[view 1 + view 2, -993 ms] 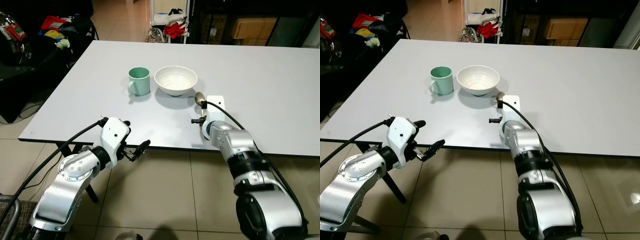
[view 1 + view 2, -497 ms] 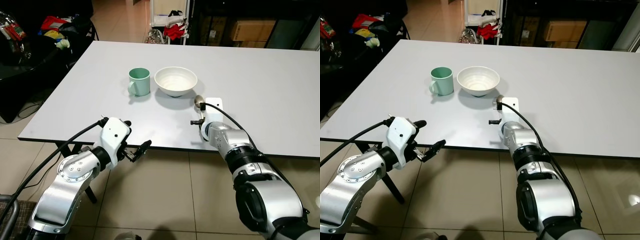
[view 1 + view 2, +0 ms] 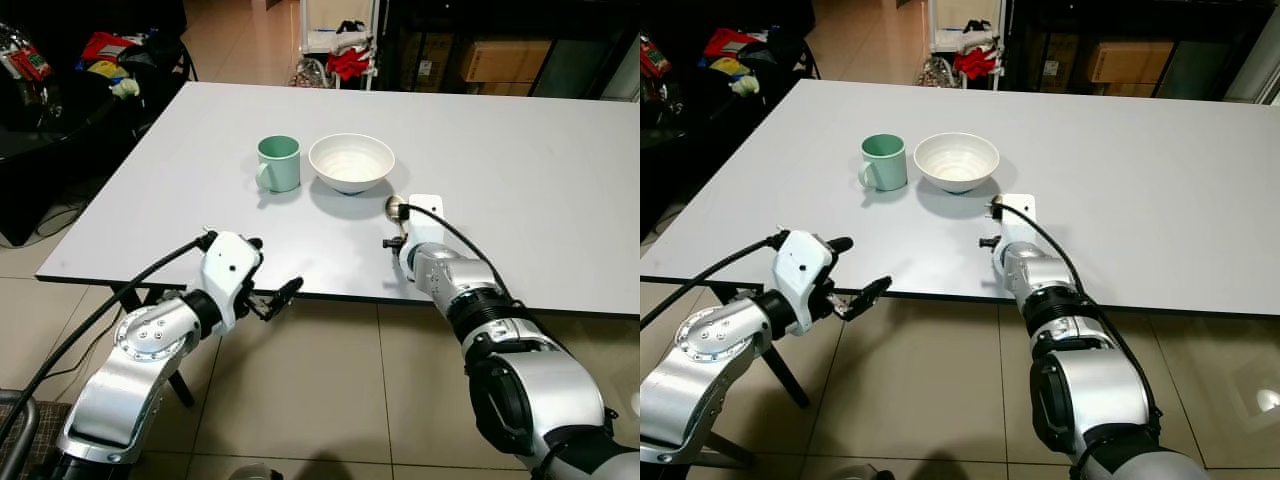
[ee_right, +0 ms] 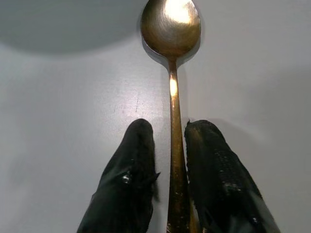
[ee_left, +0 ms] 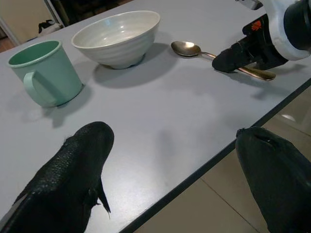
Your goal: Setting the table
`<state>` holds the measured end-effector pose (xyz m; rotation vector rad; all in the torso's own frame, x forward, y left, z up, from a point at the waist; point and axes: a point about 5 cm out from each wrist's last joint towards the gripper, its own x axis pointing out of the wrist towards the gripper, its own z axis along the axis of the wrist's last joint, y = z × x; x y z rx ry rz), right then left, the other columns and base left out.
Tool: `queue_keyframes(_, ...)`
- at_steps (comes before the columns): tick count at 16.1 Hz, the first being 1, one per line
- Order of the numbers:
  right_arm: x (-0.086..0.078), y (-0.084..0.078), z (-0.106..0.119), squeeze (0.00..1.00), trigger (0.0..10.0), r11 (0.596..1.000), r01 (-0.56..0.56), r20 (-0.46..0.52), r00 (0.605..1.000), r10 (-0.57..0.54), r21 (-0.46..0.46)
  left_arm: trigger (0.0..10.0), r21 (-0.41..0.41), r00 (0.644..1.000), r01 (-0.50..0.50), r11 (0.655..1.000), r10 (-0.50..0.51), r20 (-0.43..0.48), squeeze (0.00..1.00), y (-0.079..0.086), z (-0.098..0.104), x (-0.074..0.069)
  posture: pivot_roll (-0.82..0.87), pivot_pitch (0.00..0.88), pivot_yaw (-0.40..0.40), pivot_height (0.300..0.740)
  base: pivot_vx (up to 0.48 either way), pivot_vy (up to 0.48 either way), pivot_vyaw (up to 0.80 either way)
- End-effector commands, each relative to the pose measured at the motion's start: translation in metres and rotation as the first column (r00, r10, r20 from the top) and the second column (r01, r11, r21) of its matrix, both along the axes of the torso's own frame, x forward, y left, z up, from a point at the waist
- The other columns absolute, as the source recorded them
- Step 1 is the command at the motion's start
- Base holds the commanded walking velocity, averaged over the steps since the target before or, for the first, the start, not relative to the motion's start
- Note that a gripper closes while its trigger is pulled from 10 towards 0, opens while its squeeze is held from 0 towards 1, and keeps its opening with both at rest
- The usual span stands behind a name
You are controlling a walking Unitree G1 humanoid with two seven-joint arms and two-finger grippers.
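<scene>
Brass-toned and polished, the spoon (image 4: pixel 171 29) has an oval bowl catching a bright glint and a slim straight handle; it lies flat on the pale grey, matte tabletop (image 3: pixel 520 150), just right of the bowl (image 3: pixel 351 161), its bowl end toward that dish. The right hand (image 4: pixel 170 145) rests on the tabletop near the front edge, its two black, pebbled fingers (image 4: pixel 131 165) on either side of the spoon's handle, not yet closed on it. The bowl is white, round and faintly ribbed; close on its left stands a mint-green mug (image 3: pixel 278 162) with its handle turned to the left. The left hand (image 3: pixel 272 298) hovers off the front edge of the tabletop, fingers spread apart and holding nothing. Compared with one second ago, the right hand and spoon have barely moved; mug, bowl and left hand are unchanged.
</scene>
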<state>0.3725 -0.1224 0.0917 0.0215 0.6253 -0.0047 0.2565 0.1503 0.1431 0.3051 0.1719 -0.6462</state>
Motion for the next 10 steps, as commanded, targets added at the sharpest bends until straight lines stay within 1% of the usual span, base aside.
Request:
queue_keyframes(1,0.000,0.002,-0.001,0.79,10.0,1.000,0.007,-0.013,1.000,-0.007,0.009,10.0,0.015,1.000,0.003,1.000,-0.003,0.004,0.00,0.001,0.002,0.001,0.08,0.000,0.004,0.740,0.000,0.000,0.00)
queue_keyframes(2,0.003,0.002,0.005,0.79,10.0,1.000,0.000,0.017,1.000,0.000,-0.010,10.0,0.013,1.000,-0.001,1.000,0.001,0.007,0.00,0.001,0.002,0.001,0.08,0.000,0.005,0.740,0.000,0.000,0.00)
queue_keyframes(4,0.005,0.004,0.013,0.75,10.0,0.999,-0.019,0.056,0.998,0.020,-0.031,10.0,0.009,1.000,-0.014,1.000,0.014,0.013,0.00,0.003,0.003,0.002,0.08,0.000,0.002,0.740,0.000,0.000,0.00)
queue_keyframes(5,0.000,0.009,0.029,0.68,10.0,0.995,-0.076,0.123,0.989,0.083,-0.058,10.0,-0.008,0.998,-0.049,0.999,0.049,0.029,0.00,0.007,0.005,0.004,0.08,0.000,0.003,0.740,0.000,0.000,0.00)
queue_keyframes(6,-0.018,0.007,0.040,0.66,10.0,0.989,-0.115,0.170,0.977,0.130,-0.094,10.0,-0.031,0.995,-0.087,0.996,0.088,0.043,0.00,0.011,0.008,0.004,0.08,0.000,0.007,0.740,0.000,0.000,0.00)
queue_keyframes(7,-0.037,0.001,0.045,0.65,10.0,0.984,-0.126,0.223,0.963,0.153,-0.128,10.0,-0.044,0.990,-0.123,0.991,0.126,0.063,0.00,0.013,0.010,0.005,0.08,0.000,0.010,0.740,0.000,0.000,0.00)
queue_keyframes(8,-0.045,-0.003,0.048,0.64,10.0,0.978,-0.128,0.284,0.943,0.172,-0.166,10.0,-0.061,0.987,-0.137,0.989,0.141,0.072,0.00,0.013,0.011,0.005,0.08,0.000,0.012,0.740,0.000,0.000,0.00)
queue_keyframes(9,-0.058,-0.008,0.051,0.67,10.0,0.971,-0.132,0.358,0.913,0.197,-0.198,10.0,-0.082,0.981,-0.164,0.983,0.171,0.087,0.00,0.012,0.014,0.006,0.07,0.000,0.018,0.740,0.000,0.000,0.00)
queue_keyframes(10,-0.071,-0.013,0.054,0.78,10.0,0.986,-0.119,0.420,0.893,0.159,-0.120,10.0,-0.120,0.970,-0.207,0.971,0.219,0.105,0.00,0.010,0.017,0.009,0.06,0.000,0.030,0.740,0.000,0.000,0.00)
